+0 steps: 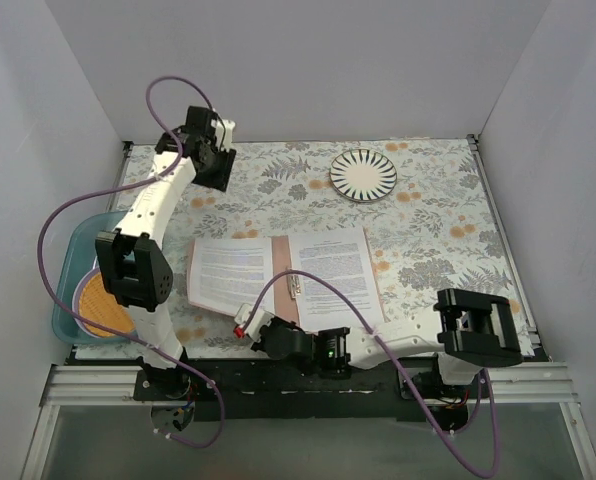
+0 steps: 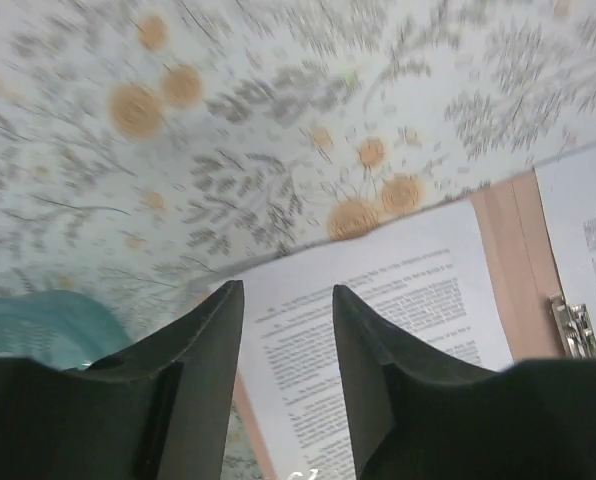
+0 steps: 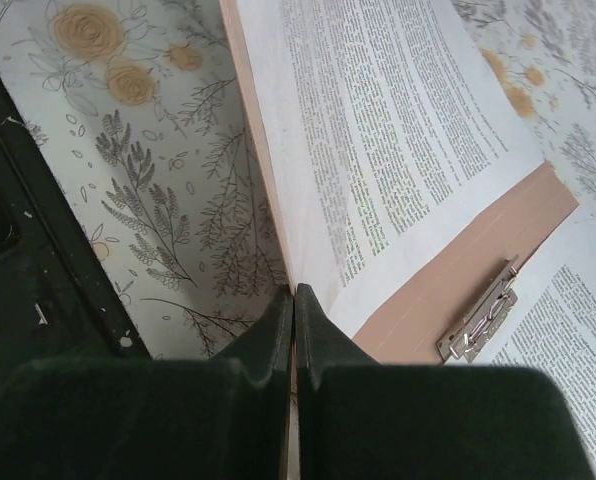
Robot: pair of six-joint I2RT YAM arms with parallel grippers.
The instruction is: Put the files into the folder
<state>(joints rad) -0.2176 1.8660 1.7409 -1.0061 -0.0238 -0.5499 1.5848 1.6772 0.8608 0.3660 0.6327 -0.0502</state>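
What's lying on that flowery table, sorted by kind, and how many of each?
White printed paper sheets: 2
Brown cardboard folder: 1
Round striped plate: 1
Teal plastic tray: 1
Round orange disc in the tray: 1
Total: 6

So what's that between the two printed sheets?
A bare brown strip of the folder with its silver fastener, separating the left sheet from the right sheet; clearest in the right wrist view.

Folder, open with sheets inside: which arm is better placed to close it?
Probably the right: the right hand is shut on the near edge of the folder; the left hand hangs open, farther back.
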